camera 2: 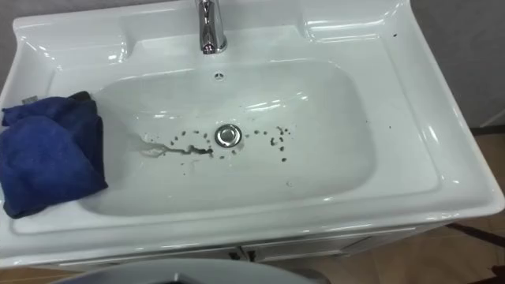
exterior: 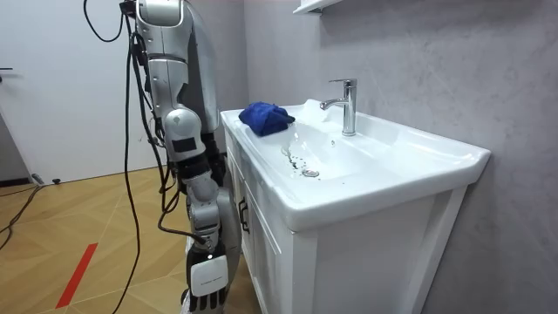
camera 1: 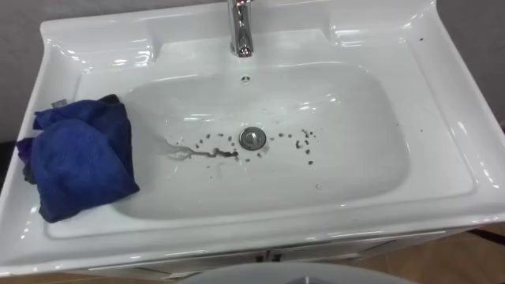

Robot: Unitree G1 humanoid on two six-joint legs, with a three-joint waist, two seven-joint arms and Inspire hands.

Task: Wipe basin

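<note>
A white basin [camera 1: 363,158] lies right below me. Dark specks [camera 1: 304,140] and a brownish streak [camera 1: 197,152] are scattered around its metal drain [camera 1: 252,139]. A crumpled blue cloth [camera 1: 79,158] rests on the basin's left rim and hangs a little over the bowl's edge; nothing holds it. In the room view I stand upright in front of the vanity, and the cloth [exterior: 266,117] is on the far end of the top. My right hand [exterior: 207,295] hangs low at my side by the cabinet front, its fingers relaxed and holding nothing.
A chrome faucet [camera 1: 241,28] stands at the back middle of the basin, with a small overflow hole [camera 1: 245,79] below it. The white cabinet [exterior: 261,235] under the basin has a dark door handle. A grey wall is behind the basin.
</note>
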